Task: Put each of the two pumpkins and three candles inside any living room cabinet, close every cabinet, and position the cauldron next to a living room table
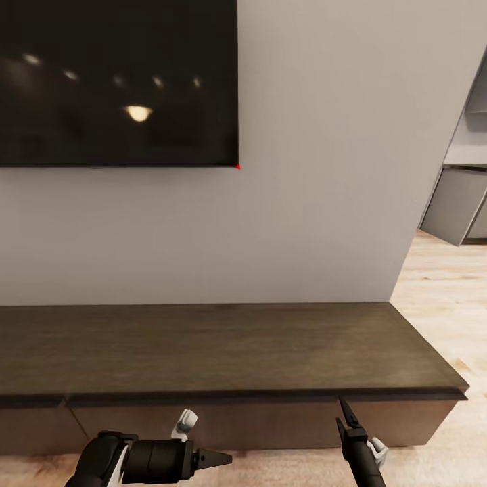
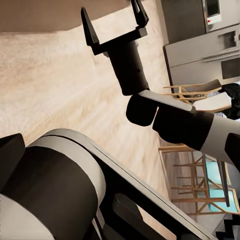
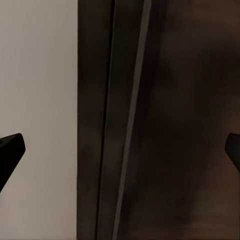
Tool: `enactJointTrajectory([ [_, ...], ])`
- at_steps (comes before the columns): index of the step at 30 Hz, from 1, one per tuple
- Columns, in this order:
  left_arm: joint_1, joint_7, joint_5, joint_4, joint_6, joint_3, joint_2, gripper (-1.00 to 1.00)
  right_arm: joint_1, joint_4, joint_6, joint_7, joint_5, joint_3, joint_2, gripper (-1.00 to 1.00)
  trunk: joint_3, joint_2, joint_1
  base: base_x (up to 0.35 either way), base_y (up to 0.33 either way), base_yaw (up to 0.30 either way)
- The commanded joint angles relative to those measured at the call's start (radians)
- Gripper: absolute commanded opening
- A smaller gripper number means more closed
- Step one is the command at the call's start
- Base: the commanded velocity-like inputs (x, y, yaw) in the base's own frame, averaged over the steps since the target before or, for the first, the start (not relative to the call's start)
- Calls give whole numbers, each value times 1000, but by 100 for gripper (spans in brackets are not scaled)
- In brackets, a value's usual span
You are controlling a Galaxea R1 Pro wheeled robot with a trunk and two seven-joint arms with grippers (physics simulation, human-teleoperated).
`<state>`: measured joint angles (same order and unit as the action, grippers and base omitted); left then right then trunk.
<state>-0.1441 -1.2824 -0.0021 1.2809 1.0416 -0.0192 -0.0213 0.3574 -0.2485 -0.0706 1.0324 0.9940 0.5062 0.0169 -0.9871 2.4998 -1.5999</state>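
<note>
Here right end effector [image 1: 345, 410] spread before closed cabinet [image 1: 230, 352].

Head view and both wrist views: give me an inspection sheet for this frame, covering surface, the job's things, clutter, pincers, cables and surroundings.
Surface: cabinet top, dark brown wood, nothing on the part in view.
Job's things: cabinet drawer fronts look flush and closed; nothing seen of pumpkins, candles or cauldron.
Clutter: nothing seen.
Pincers: right pincer open and empty, fingers spread, tips up near the cabinet's front edge; left pincer low in front of the drawer fronts, pointing to the right, holds nothing, open or shut cannot be told.
Cables: nothing seen.
Surroundings: dark wall-mounted screen on a pale wall, light wood floor, grey units at far right.
</note>
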Motion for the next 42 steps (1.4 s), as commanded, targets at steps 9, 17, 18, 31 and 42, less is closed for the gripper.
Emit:
enactJointTrajectory([
  [9, 0, 0, 0, 0, 0, 0, 1, 100, 0, 0, 0, 0, 0, 0, 0, 100, 0, 0, 0, 21, 0, 0],
  [17, 0, 0, 4, 0, 0, -1, -2, 100, 0, 0, 0, 0, -1, 0, 0, 100, 0, 0, 0, 0, 0, 0],
  [18, 0, 0, 4, 0, 0, -1, -2, 100, 0, 0, 0, 0, -1, 0, 0, 100, 0, 0, 0, 0, 0, 0],
  [31, 0, 0, 6, 0, 0, -1, -3, 100, 0, -1, 0, 3, -2, -1, 0, 100, -27, 2, -3, 0, 0, 0],
  [42, 0, 0, 6, 0, 0, -1, -3, 100, 0, -7, 0, 53, -3, -3, -1, 100, -27, 2, -3, 10, 0, 0],
])
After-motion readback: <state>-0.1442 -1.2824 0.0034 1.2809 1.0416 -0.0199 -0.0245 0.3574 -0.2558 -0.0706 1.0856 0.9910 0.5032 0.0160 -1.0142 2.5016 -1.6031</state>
